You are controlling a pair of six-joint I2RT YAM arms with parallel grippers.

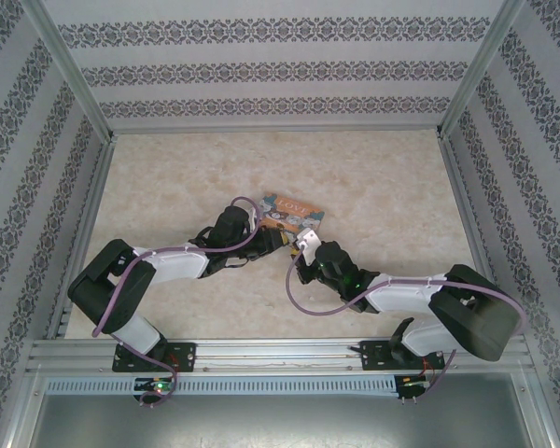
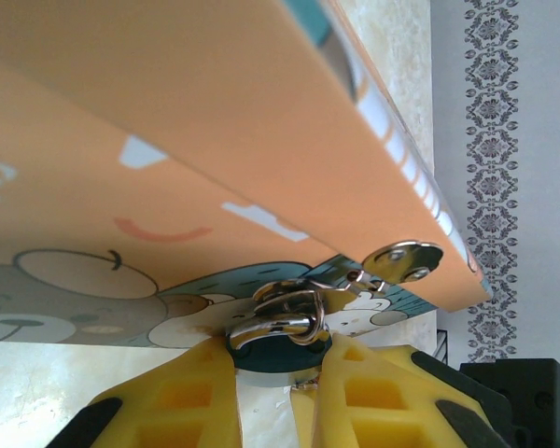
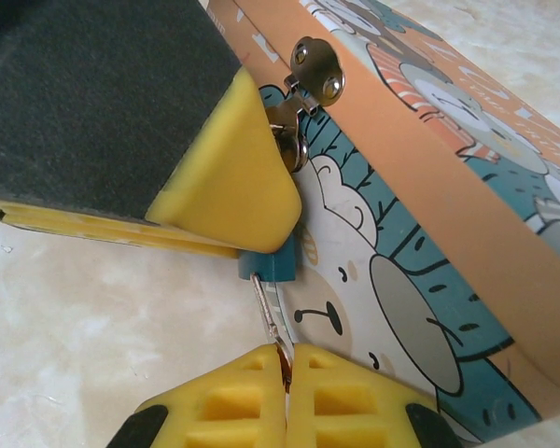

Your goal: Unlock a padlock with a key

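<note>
The tiny padlock has a teal body and a silver shackle that passes through the loop of the hasp on the cartoon "LOVE" box. My left gripper is shut on the padlock's body, one yellow finger on each side. In the right wrist view the padlock sticks out below the left gripper's yellow finger. My right gripper is shut on the key. The key's thin blade runs up into the bottom of the teal body. Both grippers meet at the box's near edge.
The box lies flat on the pale marble-patterned table, near the middle. Patterned walls and metal frame rails close in the table on three sides. Open table lies to the left, right and behind the box.
</note>
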